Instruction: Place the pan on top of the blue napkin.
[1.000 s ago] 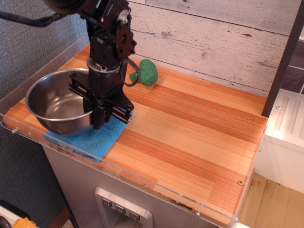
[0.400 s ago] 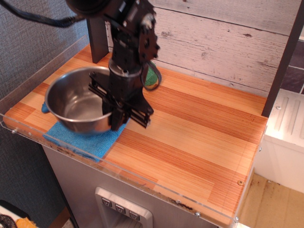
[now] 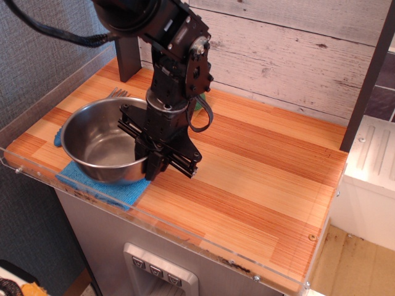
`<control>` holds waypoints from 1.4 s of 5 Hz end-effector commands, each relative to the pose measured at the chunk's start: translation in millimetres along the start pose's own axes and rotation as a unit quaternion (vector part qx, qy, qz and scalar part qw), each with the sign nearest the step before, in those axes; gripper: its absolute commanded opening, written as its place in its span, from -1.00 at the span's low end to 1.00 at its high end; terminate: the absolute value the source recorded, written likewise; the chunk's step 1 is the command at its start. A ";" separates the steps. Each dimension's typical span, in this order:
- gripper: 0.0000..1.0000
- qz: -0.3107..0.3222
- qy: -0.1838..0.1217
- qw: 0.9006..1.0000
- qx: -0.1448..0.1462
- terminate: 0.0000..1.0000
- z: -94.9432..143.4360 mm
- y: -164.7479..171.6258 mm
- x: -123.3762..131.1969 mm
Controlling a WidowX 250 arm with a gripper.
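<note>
The pan (image 3: 99, 142), a large shiny steel bowl, sits upright over the blue napkin (image 3: 102, 187) at the table's front left. Only the napkin's front edge and a left corner show from under it. I cannot tell whether the pan rests on the cloth or hangs just above it. My gripper (image 3: 152, 170) points down at the pan's right rim, with its fingers closed on the rim wall, one inside and one outside.
A green toy vegetable (image 3: 198, 104) is mostly hidden behind the arm. Fork tines (image 3: 116, 94) show behind the pan. A dark post (image 3: 126, 58) stands at the back left. A clear acrylic guard (image 3: 55, 176) lines the table's left and front edges. A white appliance (image 3: 370, 179) stands to the right.
The gripper carried the pan to the right, so it now covers most of the napkin. In the last half second it shifted slightly further and lower.
</note>
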State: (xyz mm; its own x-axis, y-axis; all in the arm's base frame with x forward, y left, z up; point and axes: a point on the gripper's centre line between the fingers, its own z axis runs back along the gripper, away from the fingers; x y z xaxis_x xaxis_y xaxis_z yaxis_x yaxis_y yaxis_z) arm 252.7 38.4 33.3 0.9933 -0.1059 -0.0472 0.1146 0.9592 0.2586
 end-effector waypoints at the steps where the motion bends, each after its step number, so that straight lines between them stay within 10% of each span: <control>1: -1.00 0.015 -0.006 1.000 0.000 -1.00 10.7 7.8 -7.0; 2: 1.00 0.021 0.001 1.000 0.000 -1.00 14.8 7.8 -8.0; 5: 1.00 0.080 -0.090 0.991 -0.064 -1.00 90.1 13.3 -12.4; 7: 1.00 0.075 -0.089 0.987 -0.113 -1.00 89.4 22.1 -12.9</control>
State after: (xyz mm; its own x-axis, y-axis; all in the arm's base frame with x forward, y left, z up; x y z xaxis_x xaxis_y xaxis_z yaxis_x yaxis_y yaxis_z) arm 246.2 34.7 110.9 0.9934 0.0176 0.1131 -0.0201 0.9996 0.0213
